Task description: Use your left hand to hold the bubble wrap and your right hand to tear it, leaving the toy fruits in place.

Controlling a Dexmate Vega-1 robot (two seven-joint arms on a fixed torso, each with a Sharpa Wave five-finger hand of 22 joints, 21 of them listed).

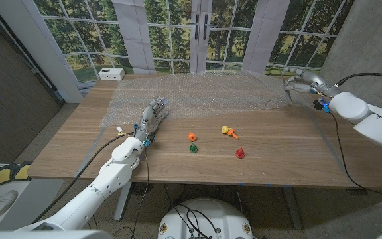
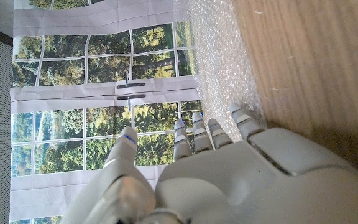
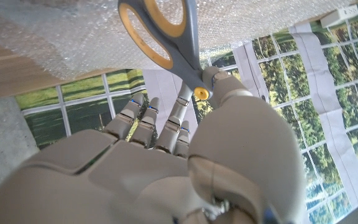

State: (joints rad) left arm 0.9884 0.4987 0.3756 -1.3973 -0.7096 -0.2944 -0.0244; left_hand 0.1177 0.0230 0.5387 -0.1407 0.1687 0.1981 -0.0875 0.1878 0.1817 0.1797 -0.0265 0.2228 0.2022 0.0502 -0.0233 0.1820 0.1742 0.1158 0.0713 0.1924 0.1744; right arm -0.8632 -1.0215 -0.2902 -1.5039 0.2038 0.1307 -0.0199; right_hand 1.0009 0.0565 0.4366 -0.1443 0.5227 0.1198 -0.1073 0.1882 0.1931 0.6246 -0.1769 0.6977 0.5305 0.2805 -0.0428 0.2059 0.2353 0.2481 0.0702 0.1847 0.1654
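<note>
Clear bubble wrap lies spread across the far half of the wooden worktop, reaching from the left side to the far right corner. My left robot hand hovers over the near left edge of the sheet, fingers stretched out and a little apart; in its wrist view the fingertips are above the bubbled plastic and nothing is gripped. My right robot hand is at the far right corner, at the edge of the wrap. Its wrist view shows scissors with grey and yellow handles pinched between thumb and fingers, the handles reaching toward the wrap above.

Nearer to me on bare wood, apart from the sheet, I see four small toy fruits: an orange one, a green one, a yellow and orange one and a red one. A white box sits at the far left corner.
</note>
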